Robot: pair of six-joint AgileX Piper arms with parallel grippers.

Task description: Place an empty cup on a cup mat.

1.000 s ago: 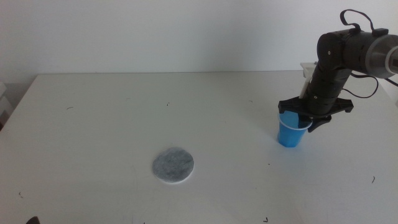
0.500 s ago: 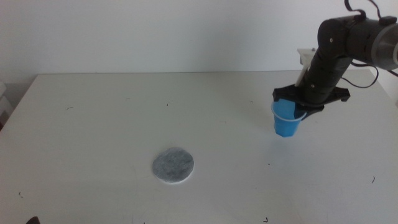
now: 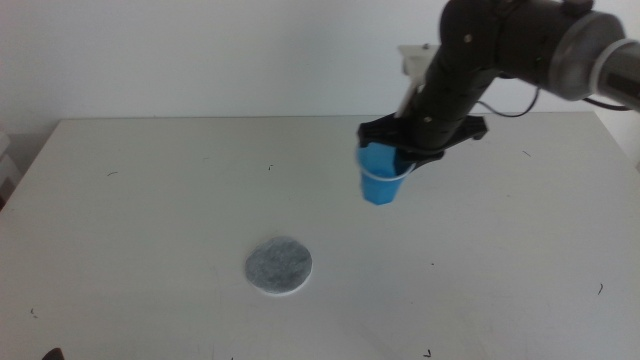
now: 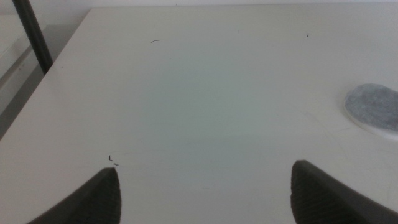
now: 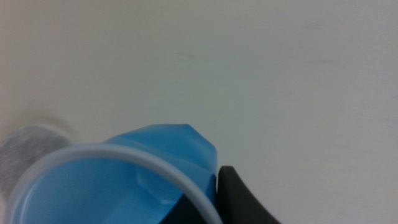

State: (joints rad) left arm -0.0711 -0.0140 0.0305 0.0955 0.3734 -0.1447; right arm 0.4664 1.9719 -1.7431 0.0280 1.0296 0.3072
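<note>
I note the right gripper (image 3: 395,160), jaws clamped on the cup (image 3: 380,181), has lifted it off the table (image 3: 150,200) and carried it toward the cup mat (image 3: 279,266); placement remains, left gripper (image 4: 205,186) waiting open.

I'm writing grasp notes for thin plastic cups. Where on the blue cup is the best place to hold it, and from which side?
Judging by the hold shown, the upper wall at the rim: the right gripper pinches the cup there from above, one jaw inside, one outside. The open mouth faces up and the body tapers downward, so a side squeeze lower down could slip. The left gripper waits, open, well to the left of the cup mat.
</note>
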